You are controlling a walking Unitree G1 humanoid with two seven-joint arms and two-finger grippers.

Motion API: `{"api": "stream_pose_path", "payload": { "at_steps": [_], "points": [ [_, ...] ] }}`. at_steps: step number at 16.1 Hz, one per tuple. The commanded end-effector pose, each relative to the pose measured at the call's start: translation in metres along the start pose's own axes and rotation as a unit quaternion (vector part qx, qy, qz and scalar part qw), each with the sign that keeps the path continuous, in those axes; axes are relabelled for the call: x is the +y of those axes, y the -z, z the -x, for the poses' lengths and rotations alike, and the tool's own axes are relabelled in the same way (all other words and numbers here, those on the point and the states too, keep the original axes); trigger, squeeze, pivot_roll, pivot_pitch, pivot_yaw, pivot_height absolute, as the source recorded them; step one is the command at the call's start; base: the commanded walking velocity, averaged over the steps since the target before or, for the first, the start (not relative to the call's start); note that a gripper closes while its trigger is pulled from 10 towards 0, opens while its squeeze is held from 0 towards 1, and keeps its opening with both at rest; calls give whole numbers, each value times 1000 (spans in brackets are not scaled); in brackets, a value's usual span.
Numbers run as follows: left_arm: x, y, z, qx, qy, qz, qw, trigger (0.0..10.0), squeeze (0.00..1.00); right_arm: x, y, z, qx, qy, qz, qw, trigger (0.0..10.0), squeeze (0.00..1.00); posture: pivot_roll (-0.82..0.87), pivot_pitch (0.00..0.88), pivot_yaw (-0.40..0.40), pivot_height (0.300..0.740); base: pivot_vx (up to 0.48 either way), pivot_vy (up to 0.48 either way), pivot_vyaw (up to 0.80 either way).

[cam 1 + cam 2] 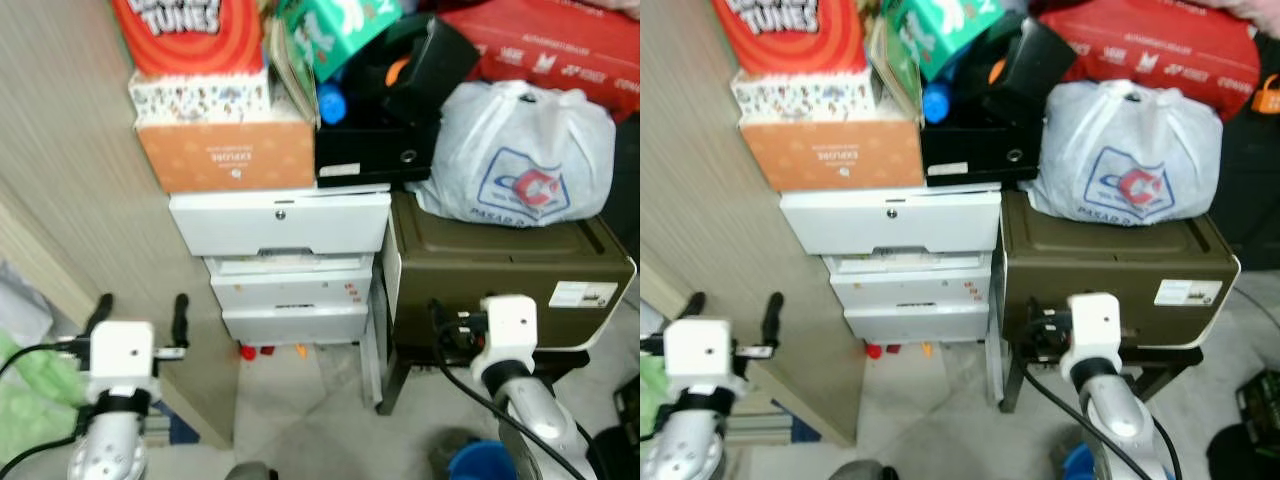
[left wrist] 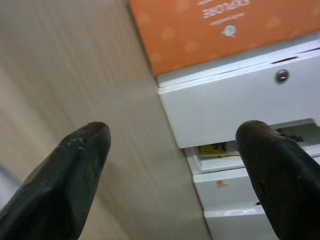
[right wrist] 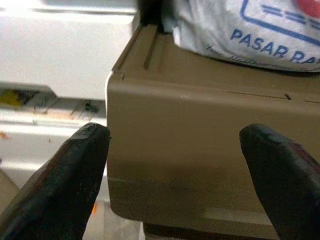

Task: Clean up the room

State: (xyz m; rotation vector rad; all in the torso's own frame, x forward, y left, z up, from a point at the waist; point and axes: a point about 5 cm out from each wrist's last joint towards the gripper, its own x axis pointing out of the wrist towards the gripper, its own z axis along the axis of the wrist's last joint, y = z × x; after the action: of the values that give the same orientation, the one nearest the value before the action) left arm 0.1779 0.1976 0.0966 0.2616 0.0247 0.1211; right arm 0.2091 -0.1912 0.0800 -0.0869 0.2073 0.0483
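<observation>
Left gripper (image 1: 139,317) has its 2 black fingers (image 2: 60,185) spread wide with nothing between them, raised in front of the wood-grain panel (image 1: 70,180) on the robot's left. Through the left wrist view those fingers frame the edge of the white drawer unit (image 1: 285,265) and the orange box (image 2: 220,30) sitting on top of it.

Right gripper (image 3: 175,175) is just as wide open and also holding nothing, pointed straight at the front face of the olive-brown box (image 1: 500,275), well short of it. There's a clear gap between the tips and the box.

Moving outward: the drawer unit has 3 white drawers, and the middle one looks slightly open with some bits of stuff showing in the gap. The brown box stands right beside it on the robot's right, on dark legs. A knotted white plastic bag (image 1: 520,150) with a red and blue logo sits on top of the brown box. Next to the bag, on the drawer unit, is a black box (image 1: 375,145) stuffed with odds and ends, plus a floral box (image 1: 200,97) stacked on the orange one.

On the floor under the drawers there are a few small red and orange bits (image 1: 268,351). Something blue (image 1: 482,462) sits low by the right arm, can't make out what it is.
</observation>
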Motion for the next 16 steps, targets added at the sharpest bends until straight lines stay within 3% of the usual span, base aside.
{"api": "stream_pose_path", "payload": {
  "at_steps": [1, 3, 6, 11, 16],
  "points": [
    [-1, 1, -6, 1, 7, -7, 1000, 10000, 0, 2, -8, -2, -23, 3, -6, 1000, 10000, 0, -80, 0, 47, 740, 0, 0, 0],
    [3, -4, -15, -10, 10, -11, 1000, 10000, 0, 6, -9, 1, -28, -4, 4, 1000, 10000, 0, -89, 0, 56, 740, 0, 0, 0],
    [7, -5, -19, -16, 2, -14, 1000, 10000, 0, 9, -14, -1, -38, -23, 15, 999, 10000, 0, -79, 0, 32, 740, 0, 0, 800],
    [1, -4, -9, -10, -4, -6, 1000, 10000, 0, 15, -33, -15, -61, -61, 19, 996, 10000, 0, -58, 0, -4, 740, 0, 0, 800],
    [9, 1, 4, 4, -22, -13, 1000, 10000, 0, 12, -29, -8, -50, -70, 28, 996, 10000, 0, -57, 0, -18, 740, 0, 0, 800]
  ]
}}
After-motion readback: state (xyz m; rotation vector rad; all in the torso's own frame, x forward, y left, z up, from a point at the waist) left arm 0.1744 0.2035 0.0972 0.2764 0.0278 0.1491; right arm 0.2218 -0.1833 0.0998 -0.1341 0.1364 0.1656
